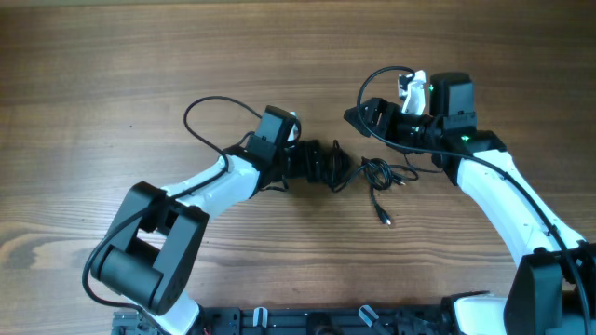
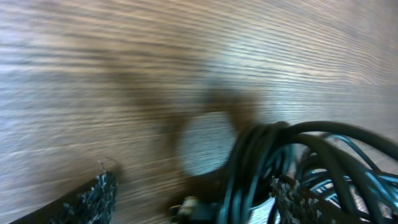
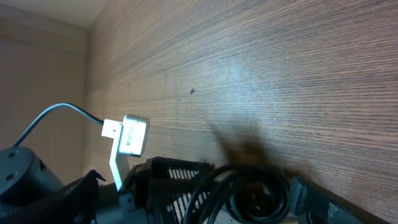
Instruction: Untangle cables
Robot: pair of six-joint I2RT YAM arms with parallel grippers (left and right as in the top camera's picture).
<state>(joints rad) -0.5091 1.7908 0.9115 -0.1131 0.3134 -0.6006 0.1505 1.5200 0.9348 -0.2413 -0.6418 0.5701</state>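
Observation:
The cables lie mid-table as a dark knotted bundle with looser loops to its right and a plug end trailing toward the front. My left gripper reaches into the bundle from the left. In the left wrist view its fingers stand wide apart, and the cable strands lie between them, close to the right-hand one. My right gripper hovers open just behind and to the right of the bundle. Its wrist view shows coiled cable below it.
A thicker black wire loops off the left arm onto the table behind it. The left arm's black slotted gripper body and white bracket fill the lower left of the right wrist view. Bare wood surrounds the cables.

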